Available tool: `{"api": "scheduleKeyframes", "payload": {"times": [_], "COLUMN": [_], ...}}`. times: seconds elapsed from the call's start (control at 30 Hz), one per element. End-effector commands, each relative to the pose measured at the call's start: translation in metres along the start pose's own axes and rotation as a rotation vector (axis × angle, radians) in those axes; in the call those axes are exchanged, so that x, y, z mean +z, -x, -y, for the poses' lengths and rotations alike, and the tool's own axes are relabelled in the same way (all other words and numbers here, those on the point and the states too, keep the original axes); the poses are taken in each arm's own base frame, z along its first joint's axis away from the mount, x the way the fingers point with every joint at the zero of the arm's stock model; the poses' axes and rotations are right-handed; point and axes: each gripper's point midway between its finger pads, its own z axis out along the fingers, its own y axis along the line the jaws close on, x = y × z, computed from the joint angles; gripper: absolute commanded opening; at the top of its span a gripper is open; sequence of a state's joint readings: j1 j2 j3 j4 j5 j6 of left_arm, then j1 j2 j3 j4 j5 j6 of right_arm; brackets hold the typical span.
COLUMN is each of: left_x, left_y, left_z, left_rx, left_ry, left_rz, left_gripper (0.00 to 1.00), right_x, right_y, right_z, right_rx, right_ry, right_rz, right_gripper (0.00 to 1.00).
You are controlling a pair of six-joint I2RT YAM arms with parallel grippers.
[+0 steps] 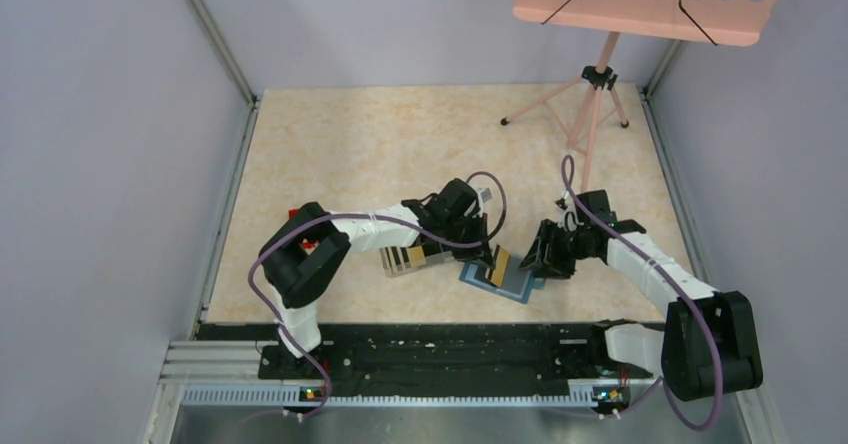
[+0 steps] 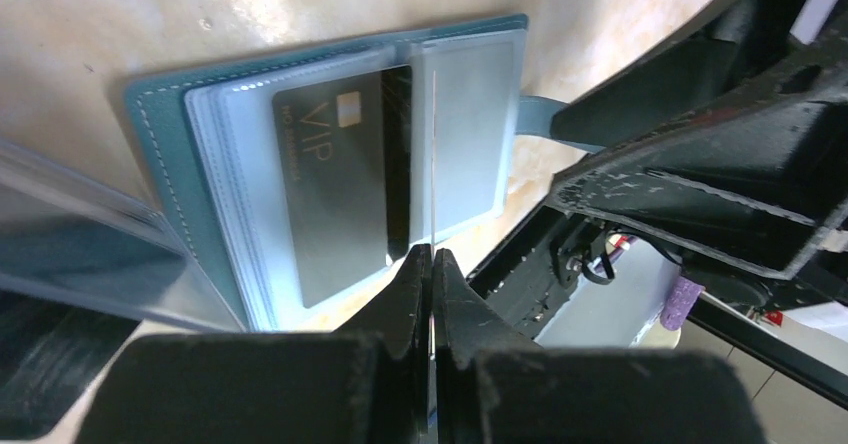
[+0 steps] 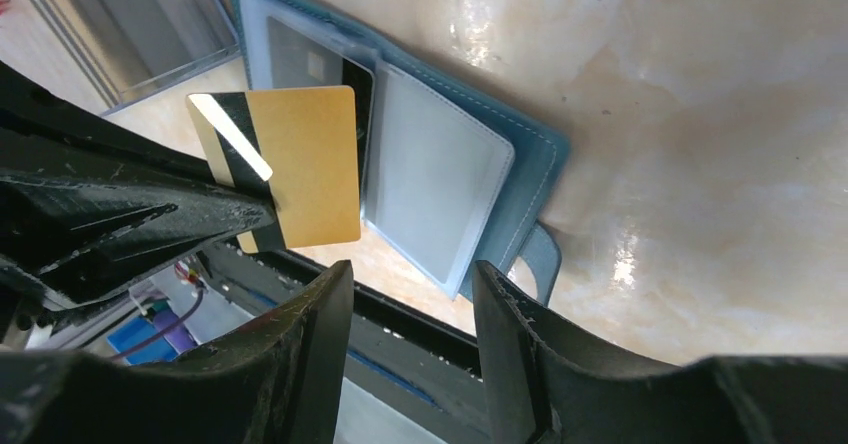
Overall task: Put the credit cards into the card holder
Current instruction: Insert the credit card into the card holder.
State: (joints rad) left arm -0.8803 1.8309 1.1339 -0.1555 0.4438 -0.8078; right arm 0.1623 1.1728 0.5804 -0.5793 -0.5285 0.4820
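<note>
The teal card holder (image 1: pixel 505 284) lies open on the table, also in the left wrist view (image 2: pixel 160 154) and the right wrist view (image 3: pixel 520 194). A dark grey VIP card (image 2: pixel 330 194) sits in one of its clear pockets. My left gripper (image 1: pixel 492 256) is shut on a gold card (image 3: pixel 305 164) with a dark stripe, held upright just above the holder. That card is edge-on in the left wrist view (image 2: pixel 433 144). My right gripper (image 3: pixel 410 289) is open and empty, just right of the holder near its strap tab (image 3: pixel 540 259).
A clear plastic box (image 1: pixel 412 259) holding more striped cards lies left of the holder. A small red object (image 1: pixel 308 246) sits behind the left arm. A pink music stand (image 1: pixel 598 94) stands at the back right. The black base rail (image 1: pixel 430 349) runs along the near edge.
</note>
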Motion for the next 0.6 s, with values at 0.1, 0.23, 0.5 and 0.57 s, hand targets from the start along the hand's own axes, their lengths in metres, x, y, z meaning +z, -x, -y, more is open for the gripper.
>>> {"api": "scheduleKeyframes", "payload": {"times": [0.1, 0.23, 0.5, 0.57], "left_x": [0.012, 0.016, 0.022, 0.025], "left_y": [0.009, 0.006, 0.002, 0.001], "left_z": [0.001, -0.003, 0.001, 0.002], "left_rx": [0.062, 0.059, 0.040, 0.032], "left_ry": [-0.019, -0.014, -0.051, -0.060], "left_rz": [0.008, -0.007, -0.036, -0.046], "left_gripper": [0.00, 0.00, 0.00, 0.00], "right_x": [0.005, 0.008, 0.021, 0.025], "right_y": [0.001, 0.003, -0.004, -0.003], "right_z": [0.019, 0.025, 0.038, 0.039], "right_rx": [0.084, 0.105, 0.158, 0.164], "right_ry": [-0.096, -0.129, -0.150, -0.137], "right_rz": [0.007, 0.018, -0.002, -0.004], "right_gripper": [0.48, 0.48, 0.49, 0.49]}}
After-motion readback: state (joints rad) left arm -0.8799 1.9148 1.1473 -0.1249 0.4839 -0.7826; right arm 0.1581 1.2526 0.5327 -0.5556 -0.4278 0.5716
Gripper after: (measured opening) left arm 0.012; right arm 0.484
